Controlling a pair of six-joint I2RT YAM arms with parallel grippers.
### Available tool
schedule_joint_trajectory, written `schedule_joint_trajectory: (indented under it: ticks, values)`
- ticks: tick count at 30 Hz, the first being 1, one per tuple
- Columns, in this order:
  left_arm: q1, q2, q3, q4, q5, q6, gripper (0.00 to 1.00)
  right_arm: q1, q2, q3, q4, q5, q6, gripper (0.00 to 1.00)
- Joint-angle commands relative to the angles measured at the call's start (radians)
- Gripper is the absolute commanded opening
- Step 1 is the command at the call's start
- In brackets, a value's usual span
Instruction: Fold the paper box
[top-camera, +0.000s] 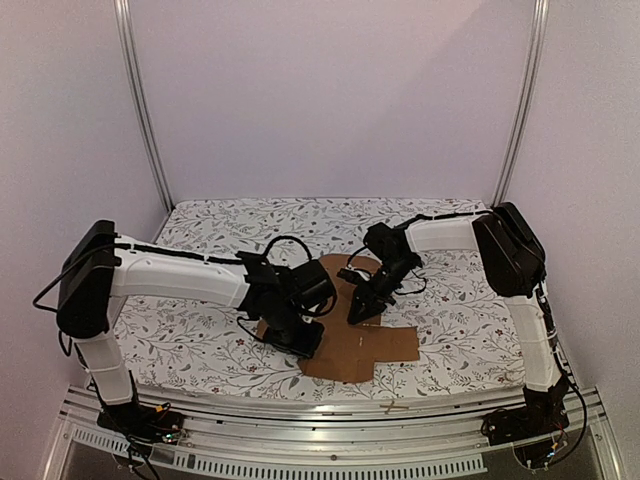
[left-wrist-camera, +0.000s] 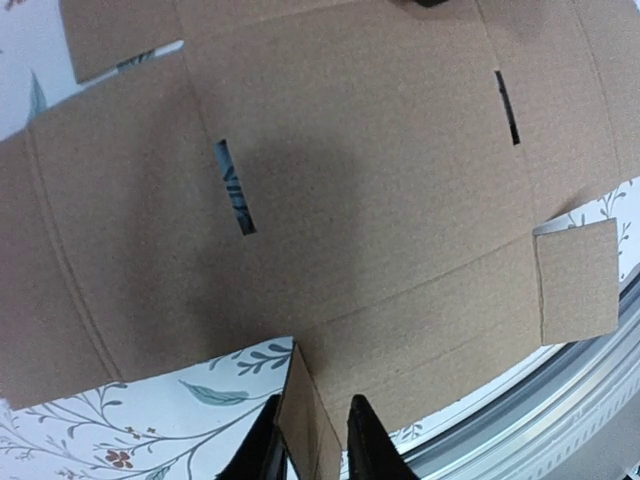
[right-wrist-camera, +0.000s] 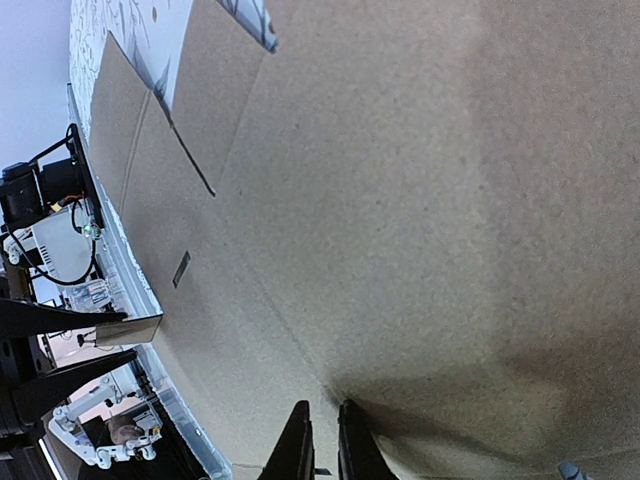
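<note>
paper box (top-camera: 372, 346): flat brown cardboard sheet, lying open near the bench's front edge
bench (top-camera: 190, 345): covered in a white leaf-patterned cloth
left claw (top-camera: 303, 347): pointing down at the sheet's left edge
right claw (top-camera: 359, 314): tip down on the sheet's middle, near the left claw
claw openings: too small to tell from above

Soft, even light, sharp focus; a diffuse shadow darkens the paper box (left-wrist-camera: 290, 190).
</note>
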Motion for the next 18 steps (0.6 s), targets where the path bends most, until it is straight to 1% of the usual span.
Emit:
schedule_joint_trajectory:
  ticks: [1, 4, 7, 8, 10, 13, 18]
  values:
    - [-0.011, -0.074, -0.022, -0.059, -0.087, 0.019, 0.26, -0.003, 0.097, -0.043, 0.029, 0.183, -0.003, 0.09]
    - [0.009, -0.157, -0.098, -0.065, -0.145, 0.058, 0.29, -0.005, 0.097, -0.044, 0.030, 0.181, -0.004, 0.09]
    - [0.059, -0.225, -0.196, -0.035, -0.145, 0.065, 0.28, -0.003, 0.097, -0.044, 0.031, 0.181, -0.006, 0.09]
    - [0.074, -0.243, -0.226, -0.020, -0.143, 0.064, 0.26, -0.005, 0.097, -0.044, 0.032, 0.181, -0.004, 0.09]
    - [0.099, -0.257, -0.283, 0.019, -0.128, 0.068, 0.17, -0.005, 0.097, -0.044, 0.031, 0.181, -0.005, 0.08]
    - [0.107, -0.222, -0.314, 0.069, -0.070, 0.084, 0.08, -0.004, 0.098, -0.044, 0.032, 0.181, -0.004, 0.08]
    - [0.078, -0.149, -0.297, 0.131, 0.001, 0.097, 0.04, -0.004, 0.100, -0.044, 0.031, 0.183, -0.006, 0.08]
